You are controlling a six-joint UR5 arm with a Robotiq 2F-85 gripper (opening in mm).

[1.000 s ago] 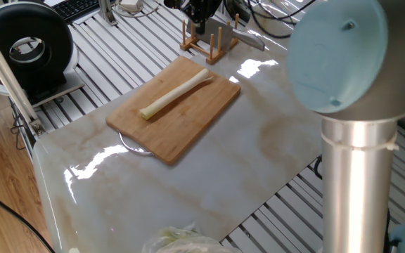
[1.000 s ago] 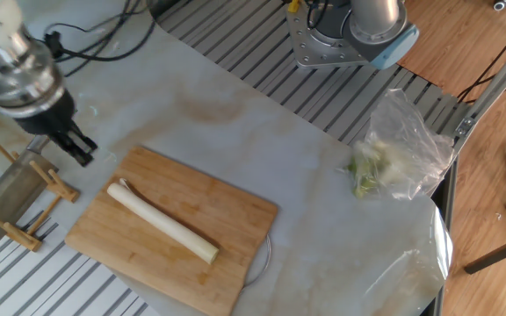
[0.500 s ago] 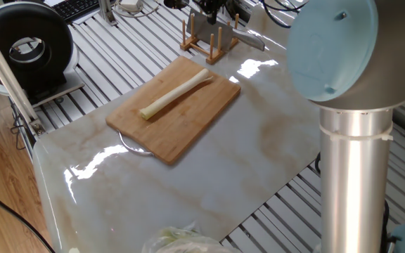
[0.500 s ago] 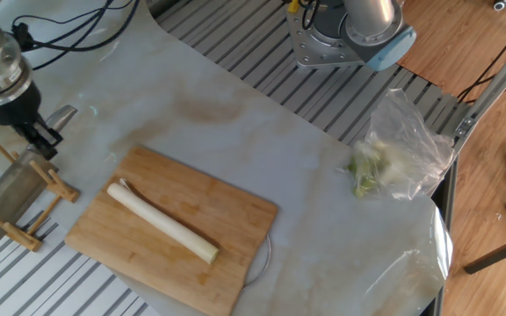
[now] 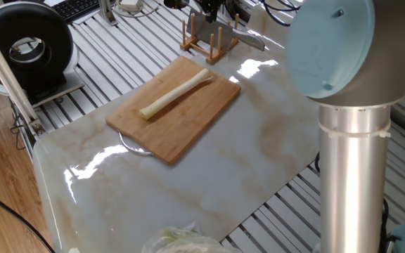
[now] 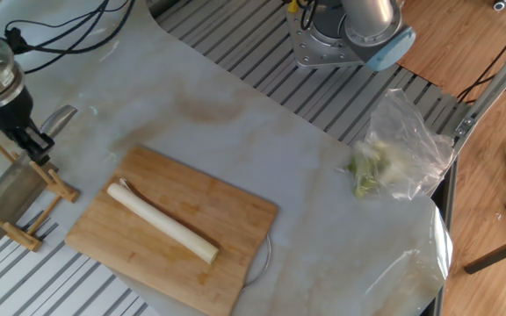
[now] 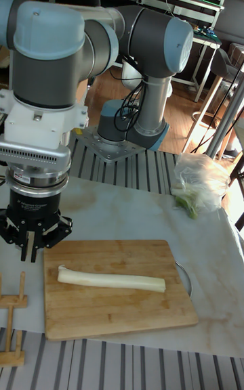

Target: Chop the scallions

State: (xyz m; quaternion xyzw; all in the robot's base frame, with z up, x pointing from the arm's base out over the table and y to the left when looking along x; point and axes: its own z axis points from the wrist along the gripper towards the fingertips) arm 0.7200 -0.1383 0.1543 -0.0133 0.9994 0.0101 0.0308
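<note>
One whole scallion (image 6: 162,223) lies uncut; my gripper (image 6: 32,146) hangs over the knife rack (image 6: 16,197), fingers slightly spread. Misalignment could topple the rack.

Wooden board (image 6: 174,233), seemingly glossy marble tabletop (image 5: 209,176)

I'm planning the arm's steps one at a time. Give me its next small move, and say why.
Probably lower the black two-finger gripper onto the grey metal blade standing in the wooden slatted rack, to take it. The pale cream scallion stalk lies whole on the bamboo cutting board, and the gripper hangs just above the rack, seemingly holding nothing.
</note>
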